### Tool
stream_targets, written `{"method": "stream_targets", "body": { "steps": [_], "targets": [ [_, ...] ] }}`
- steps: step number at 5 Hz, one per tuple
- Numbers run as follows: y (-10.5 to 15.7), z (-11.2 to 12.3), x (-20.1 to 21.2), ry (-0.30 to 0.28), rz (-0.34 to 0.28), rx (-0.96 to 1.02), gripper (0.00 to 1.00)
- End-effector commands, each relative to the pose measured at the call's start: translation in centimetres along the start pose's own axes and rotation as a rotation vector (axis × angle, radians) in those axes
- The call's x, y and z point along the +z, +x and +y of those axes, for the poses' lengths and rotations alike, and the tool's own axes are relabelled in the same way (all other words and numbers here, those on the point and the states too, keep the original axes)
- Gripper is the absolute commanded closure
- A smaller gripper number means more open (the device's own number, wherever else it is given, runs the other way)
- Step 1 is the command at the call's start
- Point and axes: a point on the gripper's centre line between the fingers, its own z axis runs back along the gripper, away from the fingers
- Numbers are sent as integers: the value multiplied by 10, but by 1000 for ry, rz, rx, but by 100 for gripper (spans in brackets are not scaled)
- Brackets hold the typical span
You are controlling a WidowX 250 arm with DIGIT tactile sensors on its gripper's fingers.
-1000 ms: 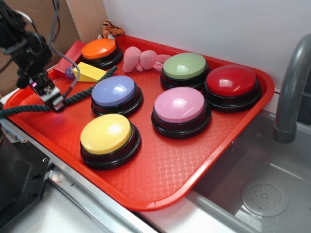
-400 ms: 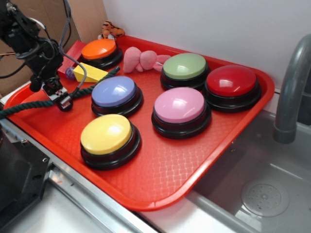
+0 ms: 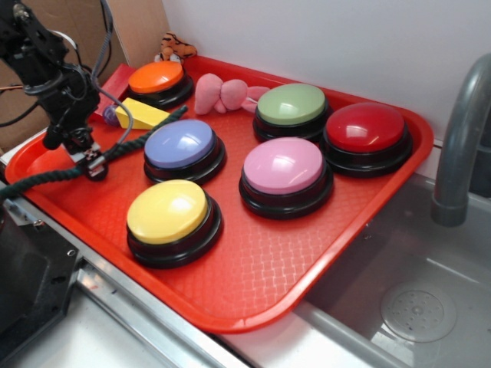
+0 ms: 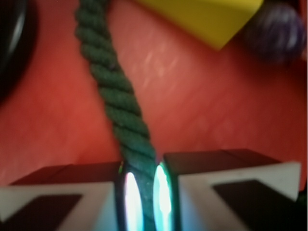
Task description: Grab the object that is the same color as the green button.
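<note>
Green rope (image 4: 126,115) sits pinched between the gripper's (image 4: 144,192) nearly closed jaws, now lowered close to the tray (image 3: 253,268); grab looks secured.

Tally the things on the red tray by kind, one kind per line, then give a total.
Dome buttons: 6, e.g. the green button
Green rope: 1
Yellow wedge block: 1
Pink plush toy: 1
Purple ball: 1
Red block: 1
Total: 11
</note>
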Motion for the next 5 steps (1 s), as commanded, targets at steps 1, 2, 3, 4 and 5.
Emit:
{"method": "stream_targets", "body": {
  "steps": [1,2,3,4,5],
  "targets": [
    [28,-7,59,82,45,102,100],
    [54,-35,97,55,37,163,100],
    [77,-61,121,37,11,141,100],
    [95,-87,139,58,-51,108,100],
    [97,-90,136,45,3,129,100]
  ]
}}
